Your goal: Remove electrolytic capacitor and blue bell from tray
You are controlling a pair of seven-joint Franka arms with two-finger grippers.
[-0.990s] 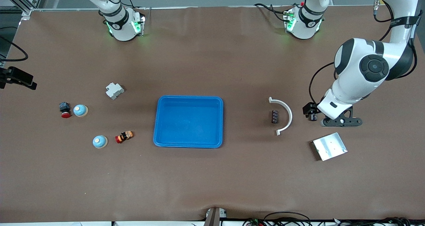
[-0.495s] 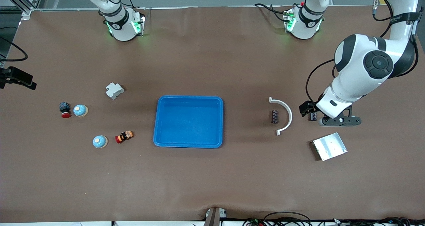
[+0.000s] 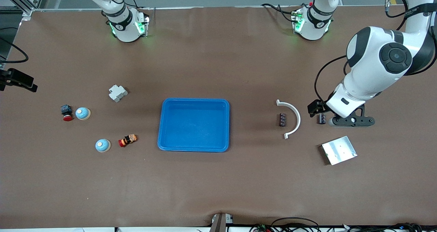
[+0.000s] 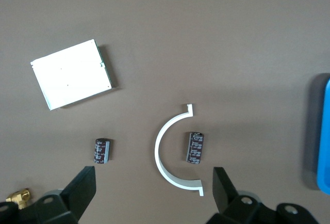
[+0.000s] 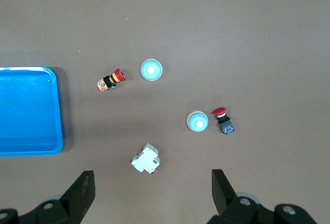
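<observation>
With the tray (image 3: pixel 193 125) lying empty, the removal is looking finished: the left end effector (image 4: pixel 154 195) is hanging wide open and empty over an electrolytic capacitor (image 3: pixel 321 118) on the desk (image 3: pixel 218 184), the right end effector (image 5: pixel 153 193) waiting open and empty, so next is probably just retreating.

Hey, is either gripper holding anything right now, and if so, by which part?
No, nothing is held. The left gripper is open above two capacitors lying on the table; the right gripper is open too, with nothing between its fingers.

A: The blue tray (image 3: pixel 193 125) sits mid-table, nothing in it.
B: And the 2 blue bells (image 3: pixel 82 113)?
A: Both lie on the table toward the right arm's end. The left gripper (image 3: pixel 351 120) hangs beside a dark capacitor (image 3: pixel 321 118).
</observation>
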